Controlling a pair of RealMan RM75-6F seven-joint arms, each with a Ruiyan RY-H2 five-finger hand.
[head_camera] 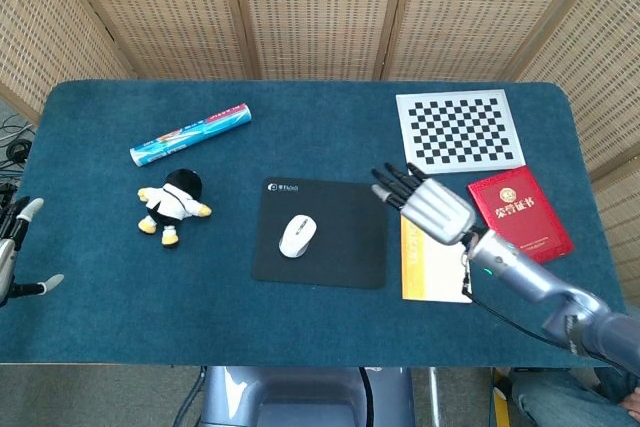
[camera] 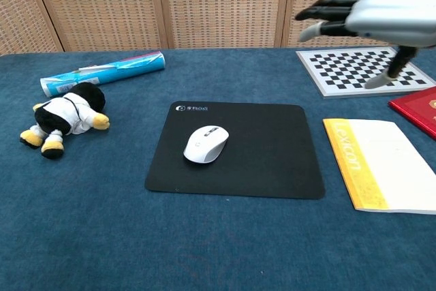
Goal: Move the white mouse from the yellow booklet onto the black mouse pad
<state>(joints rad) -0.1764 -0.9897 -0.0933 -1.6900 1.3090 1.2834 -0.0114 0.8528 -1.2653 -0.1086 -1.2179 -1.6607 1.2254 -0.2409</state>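
Note:
The white mouse (head_camera: 296, 235) (camera: 205, 144) lies on the left half of the black mouse pad (head_camera: 340, 243) (camera: 266, 155), with nothing touching it. The yellow booklet (head_camera: 432, 263) (camera: 380, 164) lies bare just right of the pad. My right hand (head_camera: 432, 203) (camera: 381, 6) hangs in the air above the booklet's far end, fingers spread and holding nothing. My left hand (head_camera: 12, 247) shows only as fingertips at the left edge of the head view, off the table, fingers apart.
A small plush doll (head_camera: 172, 203) (camera: 63, 119) and a blue tube (head_camera: 190, 134) (camera: 102, 71) lie at the left. A checkerboard card (head_camera: 459, 131) (camera: 360, 67) sits at the back right, a red certificate book (head_camera: 519, 218) (camera: 417, 110) beside the booklet.

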